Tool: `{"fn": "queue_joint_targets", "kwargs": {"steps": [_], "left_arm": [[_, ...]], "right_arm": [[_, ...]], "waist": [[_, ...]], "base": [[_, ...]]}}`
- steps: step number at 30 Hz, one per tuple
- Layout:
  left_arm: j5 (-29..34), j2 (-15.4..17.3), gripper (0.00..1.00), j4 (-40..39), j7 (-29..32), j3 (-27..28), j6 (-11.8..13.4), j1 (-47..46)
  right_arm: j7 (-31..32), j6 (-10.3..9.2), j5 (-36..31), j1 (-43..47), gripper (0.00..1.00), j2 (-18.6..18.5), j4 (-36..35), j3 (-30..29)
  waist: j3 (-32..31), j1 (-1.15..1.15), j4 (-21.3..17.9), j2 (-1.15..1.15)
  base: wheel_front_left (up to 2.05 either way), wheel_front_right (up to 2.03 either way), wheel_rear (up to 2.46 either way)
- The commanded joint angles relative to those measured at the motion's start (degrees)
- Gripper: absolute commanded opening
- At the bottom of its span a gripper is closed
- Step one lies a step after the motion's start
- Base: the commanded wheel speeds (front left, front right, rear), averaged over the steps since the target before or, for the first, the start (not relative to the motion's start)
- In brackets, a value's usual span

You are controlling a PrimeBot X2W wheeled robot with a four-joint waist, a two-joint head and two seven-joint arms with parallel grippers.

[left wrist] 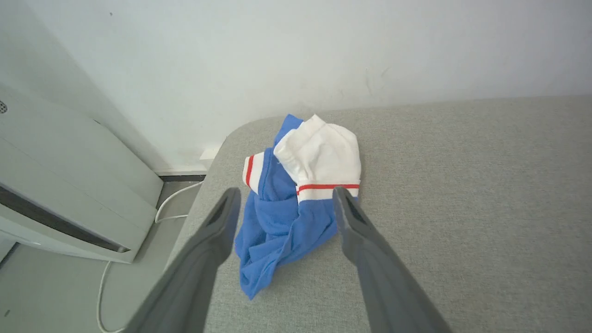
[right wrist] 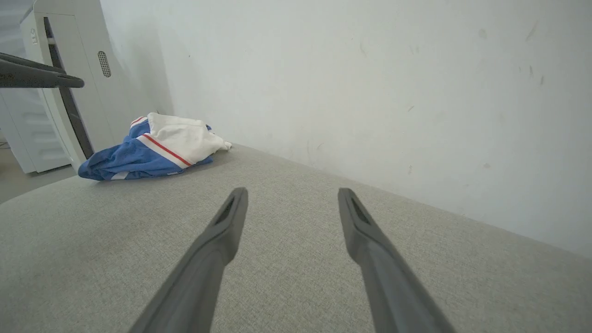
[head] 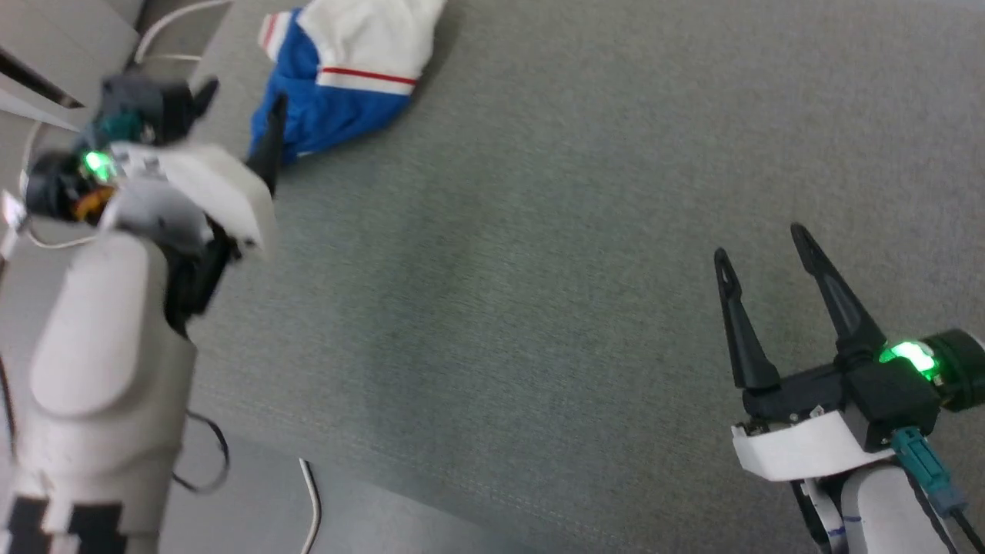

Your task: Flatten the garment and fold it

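The garment (head: pixel 338 85) lies as a crumpled heap on the grey table (head: pixel 539 308), close to its far left corner. In the left wrist view that corner (left wrist: pixel 231 134) is rounded and sits just before the wall (left wrist: pixel 323 46). A white sleeve with a red stripe lies on top of the heap, with blue cloth bunched under it and spilling toward the robot.

The left claw (head: pixel 245 92) is spread wide and holds nothing. From its own camera the left claw (left wrist: pixel 286 192) frames the blue part of the garment (left wrist: pixel 296 199) between its two fingers. In the right wrist view one of its fingers (right wrist: pixel 41 78) hangs above and apart from the heap (right wrist: pixel 148 152).

The right claw (head: pixel 758 242) is also wide and holds nothing. It hangs low over the table at the near right, well apart from the garment, with a broad stretch of grey cloth between them.

The table's left edge runs just beside the heap. Past it the floor drops away, with a white cabinet (left wrist: pixel 69 185) and a thin cable (left wrist: pixel 171 199). In the head view the near edge cuts diagonally across the lower left, and another cable (head: pixel 308 500) lies below it.
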Motion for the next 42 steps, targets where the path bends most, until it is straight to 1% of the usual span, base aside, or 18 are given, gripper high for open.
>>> {"fn": "queue_joint_targets", "kwargs": {"steps": [1, 3, 6, 8, 11, 13, 17, 18, 19, 22, 23, 24, 25, 29, 32, 35, 40, 42], "left_arm": [[-1.1, 1.2, 1.0, 1.0, 1.2, -1.9, -0.4, -3.1], [-3.9, 3.4, 1.0, 3.5, 5.0, -5.2, -0.4, -7.7], [-10.2, 6.7, 1.0, 7.8, 11.4, -9.3, -0.4, -14.1], [-14.3, 8.7, 1.0, 10.7, 15.4, -11.1, -0.4, -17.6], [-18.1, 12.2, 1.0, 13.9, 20.1, -14.1, -0.4, -21.4], [-21.1, 13.3, 1.0, 16.3, 23.1, -14.4, -0.5, -23.3], [-24.3, 15.6, 1.0, 20.4, 28.6, -15.9, -0.5, -25.7], [-25.5, 15.6, 1.0, 21.9, 30.4, -15.7, -0.5, -25.9], [-25.5, 15.6, 1.0, 21.9, 30.4, -15.7, -0.5, -25.9], [-29.1, 14.9, 1.0, 25.8, 37.2, -15.6, -0.5, -25.6], [-30.2, 14.6, 0.4, 26.3, 39.0, -15.7, -0.5, -25.4], [-31.3, 14.3, 0.02, 26.3, 40.2, -15.8, -0.5, -25.0], [-32.3, 14.1, 0.0, 26.1, 41.0, -15.9, -0.5, -24.6], [-34.4, 14.8, 0.0, 25.2, 40.2, -16.0, -0.5, -23.4], [-35.1, 15.6, 0.0, 24.3, 36.4, -15.5, -0.5, -23.2], [-35.9, 16.0, 0.0, 23.0, 31.3, -14.7, -0.5, -23.7], [-36.6, 16.8, 0.0, 19.6, 19.6, -13.4, -0.5, -25.5], [-36.6, 17.4, 0.0, 16.9, 15.1, -14.2, -0.5, -26.2]], "right_arm": [[0.2, -0.12, -0.4, -1.4, 1.0, 0.0, -0.9, 0.4], [0.7, -0.12, -0.8, -2.5, 1.0, 0.0, -2.1, 1.1], [1.2, -0.12, -0.8, -4.0, 1.0, 0.0, -3.7, 1.7], [1.5, -0.12, -0.5, -4.6, 1.0, 0.0, -4.5, 1.8], [1.7, -0.12, -0.3, -5.2, 1.0, 0.0, -5.3, 2.2], [1.7, -0.12, -0.2, -5.4, 1.0, 0.0, -5.6, 2.3], [1.5, -0.12, 0.2, -5.5, 1.0, 0.0, -5.8, 2.2], [1.4, -0.12, 0.3, -5.6, 1.0, 0.0, -5.8, 2.2], [1.4, -0.12, 0.3, -5.6, 1.0, 0.0, -5.8, 2.2], [1.2, -0.12, 0.6, -5.6, 1.0, 0.0, -5.5, 1.8], [1.1, -0.12, 0.6, -5.6, 1.0, 0.0, -5.4, 1.7], [1.0, -0.12, 0.7, -5.7, 1.0, 0.0, -5.3, 1.4], [1.0, -0.12, 0.8, -5.7, 1.0, 0.0, -5.1, 1.2], [0.7, -0.12, 0.8, -5.9, 1.0, 0.0, -4.4, 0.3], [0.5, -0.12, 0.7, -6.1, 1.0, 0.0, -3.8, -0.5], [0.3, -0.12, 1.0, -6.1, 1.0, 0.0, -2.9, -1.7], [0.0, -0.12, 2.0, -5.4, 1.0, 0.0, -1.0, -3.5], [-0.1, -0.12, 2.4, -5.1, 1.0, 0.0, -0.1, -4.0]], "waist": [[8.5, -0.02, -6.7, 0.0], [10.4, -0.02, -7.7, 0.0], [12.6, -0.02, -9.2, 0.0], [13.9, -0.02, -10.2, 0.0], [15.7, -0.02, -11.6, 0.0], [16.6, -0.02, -12.2, 0.0], [17.9, -0.02, -13.3, 0.0], [18.1, -0.02, -13.4, 0.0], [18.1, -0.02, -13.4, 0.0], [18.3, -0.02, -13.4, 0.0], [18.2, -0.02, -13.4, 0.0], [18.2, -0.02, -13.3, 0.0], [18.0, -0.02, -13.2, 0.0], [16.6, -0.02, -12.6, 0.0], [14.7, -0.02, -12.3, 0.0], [11.9, -0.02, -12.1, 0.0], [6.5, -0.02, -12.0, 0.0], [4.4, -0.02, -12.3, 0.0]], "base": [[0.0, 0.0, 0.0], [0.0, 0.0, 0.0], [0.0, 0.0, 0.0], [0.0, 0.0, 0.0], [0.0, 0.0, 0.0], [0.0, 0.0, 0.0], [0.0, 0.0, 0.0], [0.0, 0.0, 0.0], [0.0, 0.0, 0.0], [0.0, 0.0, 0.0], [0.0, 0.0, 0.0], [0.0, 0.0, 0.0], [0.0, 0.0, 0.0], [0.0, 0.0, 0.0], [0.0, 0.0, 0.0], [0.0, 0.0, 0.0], [0.0, 0.0, 0.0], [0.0, 0.0, 0.0]]}}
